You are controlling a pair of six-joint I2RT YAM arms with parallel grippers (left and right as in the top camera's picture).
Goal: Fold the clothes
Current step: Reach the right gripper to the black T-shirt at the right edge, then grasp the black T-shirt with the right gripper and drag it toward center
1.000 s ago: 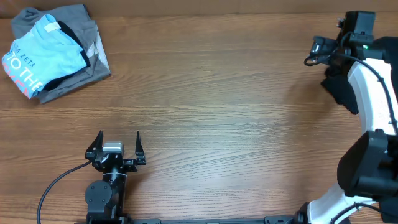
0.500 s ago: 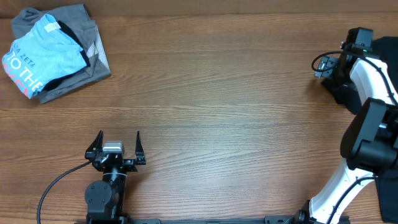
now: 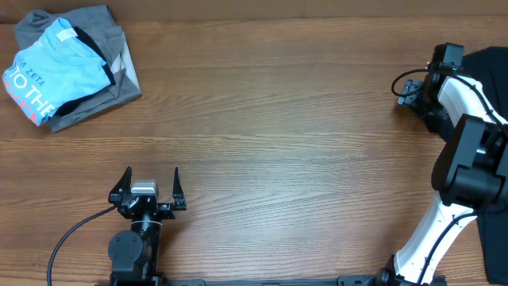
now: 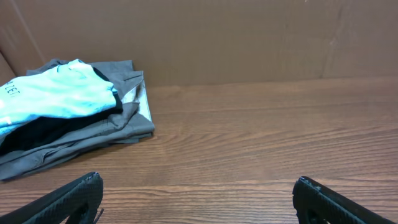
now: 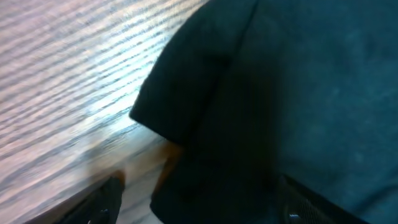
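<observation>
"Where was the black T-shirt?"
"At the table's far right edge, beneath the right gripper. Its fingers stood apart astride a fabric edge, probably for a pinch."
"And the left gripper?"
"Parked near its base, jaws wide, holding nothing."

black T-shirt cropped, right wrist view blurred

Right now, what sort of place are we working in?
Probably a lab bench set up for clothes-folding trials, not a home: a wood-grain table, a plain brown board wall behind it, and a pile of folded garments at its far left corner.
</observation>
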